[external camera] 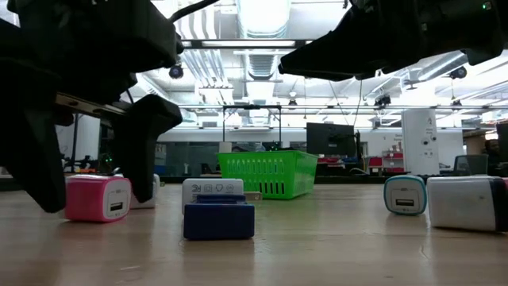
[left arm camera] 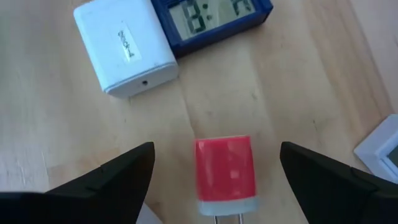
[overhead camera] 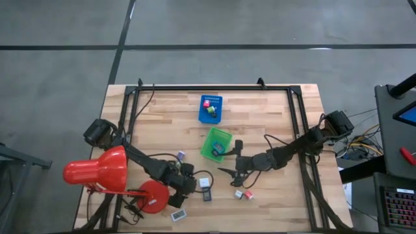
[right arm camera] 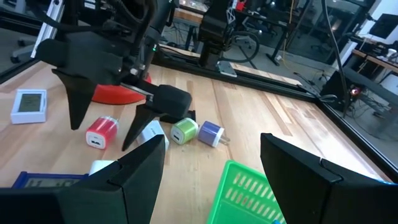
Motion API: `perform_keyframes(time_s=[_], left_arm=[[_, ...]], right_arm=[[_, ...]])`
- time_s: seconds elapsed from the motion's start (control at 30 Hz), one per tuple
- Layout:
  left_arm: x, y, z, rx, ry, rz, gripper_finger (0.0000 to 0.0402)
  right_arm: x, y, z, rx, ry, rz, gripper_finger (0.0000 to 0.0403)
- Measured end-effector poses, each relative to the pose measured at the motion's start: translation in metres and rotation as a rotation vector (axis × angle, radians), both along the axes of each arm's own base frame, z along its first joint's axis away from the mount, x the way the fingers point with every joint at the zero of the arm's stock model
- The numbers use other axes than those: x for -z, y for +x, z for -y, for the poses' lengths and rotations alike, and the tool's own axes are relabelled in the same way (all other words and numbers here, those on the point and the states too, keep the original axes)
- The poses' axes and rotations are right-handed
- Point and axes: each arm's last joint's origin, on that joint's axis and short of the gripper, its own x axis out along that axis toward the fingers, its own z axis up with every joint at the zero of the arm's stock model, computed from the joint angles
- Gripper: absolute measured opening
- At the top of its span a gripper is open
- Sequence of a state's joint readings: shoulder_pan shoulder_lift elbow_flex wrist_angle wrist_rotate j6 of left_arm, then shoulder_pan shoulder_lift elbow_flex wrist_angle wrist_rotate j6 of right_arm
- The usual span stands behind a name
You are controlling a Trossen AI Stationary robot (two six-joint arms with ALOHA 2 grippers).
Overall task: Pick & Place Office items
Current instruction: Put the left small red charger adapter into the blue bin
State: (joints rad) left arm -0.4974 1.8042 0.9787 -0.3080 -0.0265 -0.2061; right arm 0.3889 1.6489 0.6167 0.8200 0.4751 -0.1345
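Straddling the pink-red charger (left arm camera: 225, 172) with fingers spread wide and nothing yet held, the left gripper (left arm camera: 214, 171) is at the grasp step, low over the counter (overhead camera: 273, 130) around seven o'clock. Next it should close on the charger, then carry it toward the green tray (overhead camera: 216, 143) at centre. The right gripper (right arm camera: 211, 168) hangs open and empty nearby, at about five o'clock.

Illumination: bright and even. Ceiling lights (external camera: 262, 20) at 12 o'clock glare in the low view, silhouetting both grippers. Table (overhead camera: 273, 201) shadows faint; left-wrist foreground soft.
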Motion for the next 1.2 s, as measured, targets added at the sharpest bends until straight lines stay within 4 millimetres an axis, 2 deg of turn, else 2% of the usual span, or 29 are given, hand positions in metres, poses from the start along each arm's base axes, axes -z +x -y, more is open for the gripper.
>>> perform_keyframes(time_s=[0.73,1.1,1.2], left_arm=[[0.0037,-0.0046,0.0009,-0.047,0.038,0.004,0.0227],[0.0086,-0.0083,-0.0014,-0.087,0.033,-0.012,0.0139],[0.0085,-0.0083,-0.0014,-0.087,0.034,-0.011,0.0132]], right_arm=[[-0.0001,0.0001,0.0001,0.001,0.001,0.001,0.0258],[-0.0005,0.0001,0.0001,0.001,0.000,0.005,0.0258],[-0.0006,0.0001,0.0001,0.000,-0.001,0.005,0.0258]])
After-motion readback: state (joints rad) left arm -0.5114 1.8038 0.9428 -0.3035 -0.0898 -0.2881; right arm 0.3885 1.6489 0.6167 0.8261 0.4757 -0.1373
